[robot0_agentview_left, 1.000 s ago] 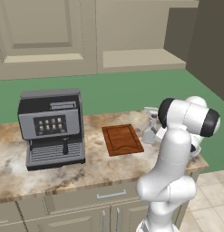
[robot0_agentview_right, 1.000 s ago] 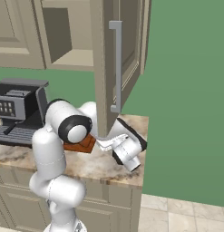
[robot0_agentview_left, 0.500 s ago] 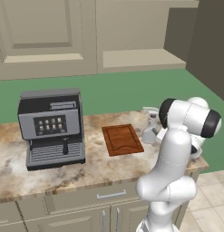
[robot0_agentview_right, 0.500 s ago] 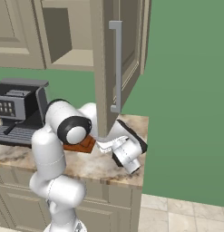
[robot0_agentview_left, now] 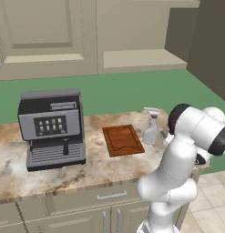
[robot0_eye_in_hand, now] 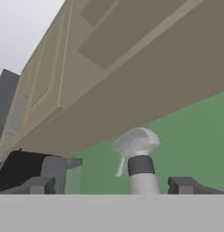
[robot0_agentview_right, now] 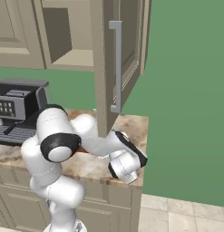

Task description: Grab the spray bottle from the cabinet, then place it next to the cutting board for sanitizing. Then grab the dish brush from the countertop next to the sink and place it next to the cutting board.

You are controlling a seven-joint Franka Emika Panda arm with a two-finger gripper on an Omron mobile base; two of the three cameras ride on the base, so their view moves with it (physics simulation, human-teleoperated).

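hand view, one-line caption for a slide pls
Spray bottle standing between the open claw tips, cabinet underside overhead, coffee machine behind.

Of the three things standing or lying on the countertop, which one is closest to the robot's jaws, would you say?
The spray bottle, just right of the cutting board; the coffee machine stands far left.

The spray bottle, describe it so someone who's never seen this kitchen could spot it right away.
Find the big grey coffee machine on the marbled countertop; to its right lies the reddish-brown cutting board. The spray bottle stands upright just beyond the board's right edge. It is the small pale grey bottle with a whitish trigger nozzle on top.
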